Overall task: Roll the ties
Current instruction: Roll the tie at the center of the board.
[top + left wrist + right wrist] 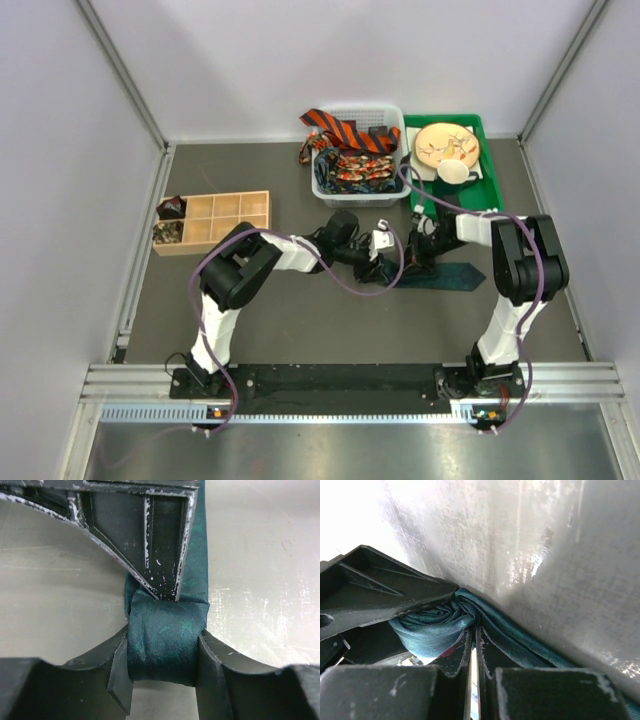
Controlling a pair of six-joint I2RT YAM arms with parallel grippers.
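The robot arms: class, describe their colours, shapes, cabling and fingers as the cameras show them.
Both the left arm and right arm have white links with chunky black joints. A purple cable loops along each. The fingers are black, angular plastic, some edges scuffed pale.

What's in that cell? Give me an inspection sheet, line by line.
Surface: dark grey table.
Job's things: teal tie part rolled, its tail flat; more ties in white basket, striped tie over its rim.
Clutter: wooden divider box; green tray with dishes.
Grippers: left pincer closed on the roll; right pincer shut, tip against the tie.
Cables: purple cables loop along both arms.
Surroundings: white walls, metal rail.
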